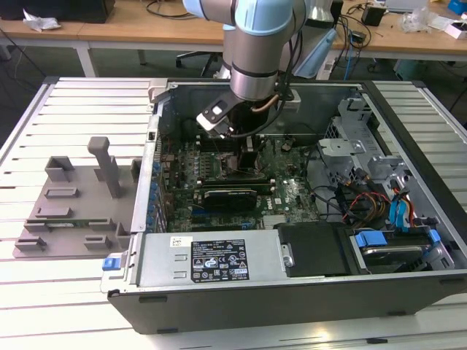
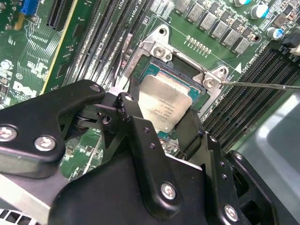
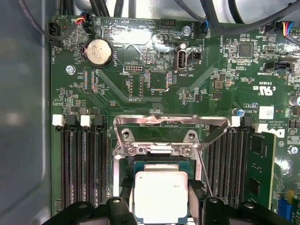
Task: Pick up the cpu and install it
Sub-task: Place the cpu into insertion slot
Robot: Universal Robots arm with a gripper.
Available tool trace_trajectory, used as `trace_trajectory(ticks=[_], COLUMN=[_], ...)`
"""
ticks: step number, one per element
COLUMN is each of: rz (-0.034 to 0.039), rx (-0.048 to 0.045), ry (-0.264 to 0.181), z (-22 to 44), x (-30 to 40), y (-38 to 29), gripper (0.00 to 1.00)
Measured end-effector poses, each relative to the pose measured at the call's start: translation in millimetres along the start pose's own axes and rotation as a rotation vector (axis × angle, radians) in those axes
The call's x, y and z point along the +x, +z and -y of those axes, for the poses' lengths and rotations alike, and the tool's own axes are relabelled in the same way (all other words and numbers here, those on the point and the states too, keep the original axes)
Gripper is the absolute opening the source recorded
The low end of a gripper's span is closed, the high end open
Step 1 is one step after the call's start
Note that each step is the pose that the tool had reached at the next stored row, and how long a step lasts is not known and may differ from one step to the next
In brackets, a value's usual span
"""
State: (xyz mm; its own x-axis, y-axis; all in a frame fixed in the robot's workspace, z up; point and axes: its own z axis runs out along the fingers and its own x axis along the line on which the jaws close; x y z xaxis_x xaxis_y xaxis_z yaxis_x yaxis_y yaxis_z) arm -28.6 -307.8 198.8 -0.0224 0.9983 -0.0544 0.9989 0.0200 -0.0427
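Workbench [image 1: 73, 109] of white slats, open computer case [image 1: 255, 299], wooden desks [image 1: 146, 33] behind, hand [image 3: 160, 192] gripping cpu [image 2: 164, 105] over socket [image 3: 159, 149]

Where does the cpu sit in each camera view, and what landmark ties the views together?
Exterior view: look under the arm's wrist, over the motherboard.
First wrist view: the cpu sits between the fingers of the gripper, over the socket.
Second wrist view: the cpu, in the same grip, over the socket.
Shared landmark: the silver socket frame beside it.
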Motion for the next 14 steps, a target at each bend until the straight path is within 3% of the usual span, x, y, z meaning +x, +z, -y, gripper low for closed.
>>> trace_trajectory(ticks=[4,7,14], rz=[-0.0001,0.0,-0.0001], rx=[0.0,0.0,0.0], ry=[0.0,0.0,0.0], z=[0.0,-0.1,0.1], x=[0.0,0.2,5.0], y=[0.2,0.3,0.1], gripper=[0.55,0.68,0.68])
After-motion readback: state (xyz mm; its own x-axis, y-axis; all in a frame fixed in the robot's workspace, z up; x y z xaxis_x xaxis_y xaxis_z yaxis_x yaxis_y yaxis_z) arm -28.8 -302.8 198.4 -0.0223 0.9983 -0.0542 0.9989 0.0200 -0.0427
